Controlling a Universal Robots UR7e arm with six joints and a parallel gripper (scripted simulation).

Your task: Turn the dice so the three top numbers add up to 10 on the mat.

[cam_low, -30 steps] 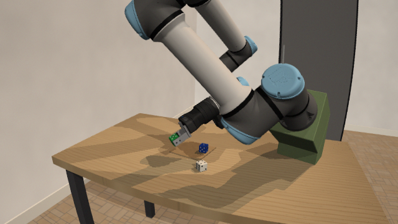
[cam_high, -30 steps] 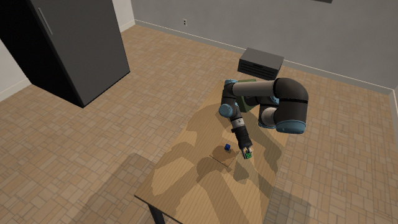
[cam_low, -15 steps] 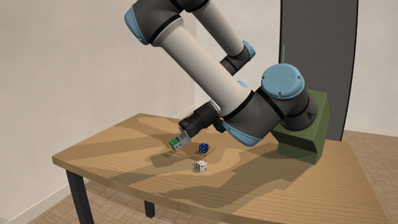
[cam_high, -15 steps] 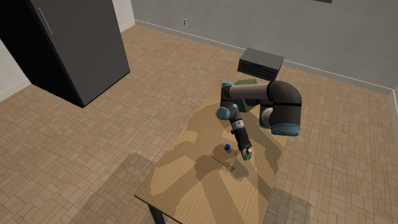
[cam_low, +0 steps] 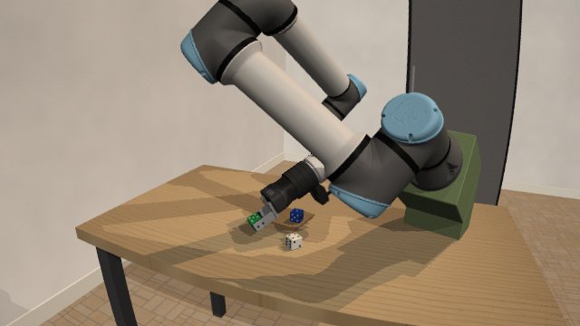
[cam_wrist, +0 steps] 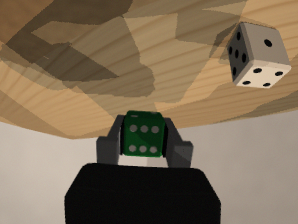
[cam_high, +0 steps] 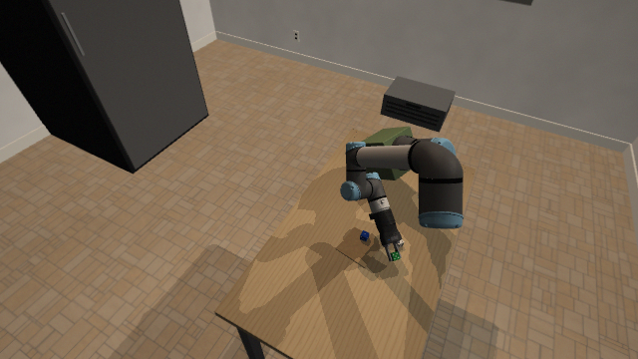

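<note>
The end effector (cam_high: 393,252) (cam_low: 260,222) (cam_wrist: 143,128) is closed on the green die (cam_high: 395,256) (cam_low: 254,219) (cam_wrist: 144,141), with one finger on each side of it. The green die is held above the tabletop (cam_high: 299,304) (cam_low: 385,276) (cam_wrist: 197,35), and the relation that matters is where the mat (cam_high: 351,242) (cam_low: 308,218) lies from it. In the top view the mat is to the left of the green die and a little toward the far side; in the exterior view it is to the right. The two look near each other but apart, so the carry is probably a short sideways one.

The blue die (cam_high: 365,235) (cam_low: 296,215) is on the mat, toward its far side in the top view, so the bare part at the left or near side of the mat seems the better place to aim for. The white die (cam_high: 401,243) (cam_low: 294,242) (cam_wrist: 260,57) sits off the mat, on its near side in the exterior view, and still needs bringing over.

The end effector slants down rather than pointing straight at the tabletop, and the green die is tilted with it. I judge that it must be squared before release, or it could roll onto another face.
</note>
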